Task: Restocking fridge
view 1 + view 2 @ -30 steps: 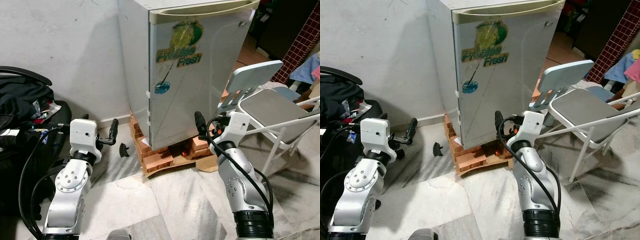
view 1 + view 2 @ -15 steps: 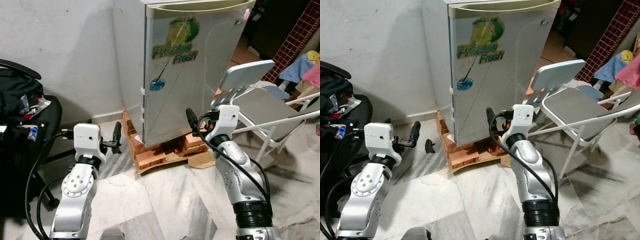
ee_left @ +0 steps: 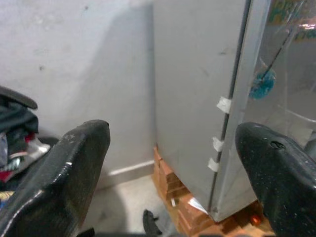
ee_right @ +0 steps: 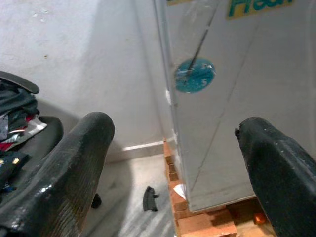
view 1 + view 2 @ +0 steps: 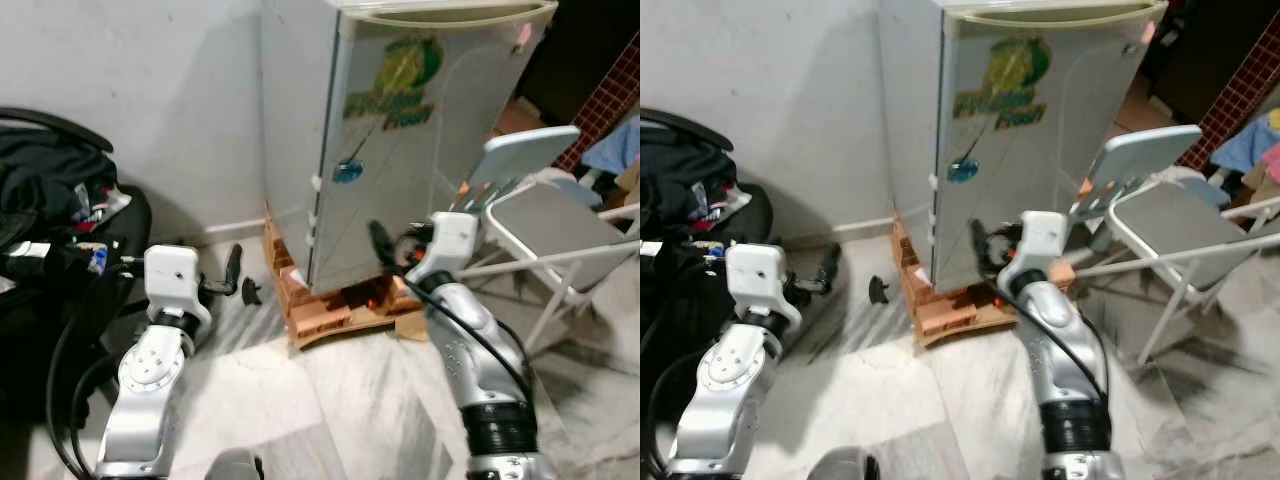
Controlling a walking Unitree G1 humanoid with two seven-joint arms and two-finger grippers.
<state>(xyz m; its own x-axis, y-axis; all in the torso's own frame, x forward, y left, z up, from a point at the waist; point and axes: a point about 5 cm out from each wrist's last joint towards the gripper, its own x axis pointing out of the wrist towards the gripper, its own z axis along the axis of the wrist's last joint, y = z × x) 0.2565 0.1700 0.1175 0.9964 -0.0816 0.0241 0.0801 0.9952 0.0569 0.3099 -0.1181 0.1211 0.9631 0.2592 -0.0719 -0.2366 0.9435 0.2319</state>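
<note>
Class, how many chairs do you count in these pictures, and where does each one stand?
2. A grey folding chair stands right of the fridge; a black office chair, piled with clothes, stands by the wall on the left. Others may be hidden.

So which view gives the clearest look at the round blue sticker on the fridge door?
The right wrist view: the blue sticker is large and sharp between the open fingers. Both eye views show it small and blurred; the left wrist view catches it at an angle.
</note>
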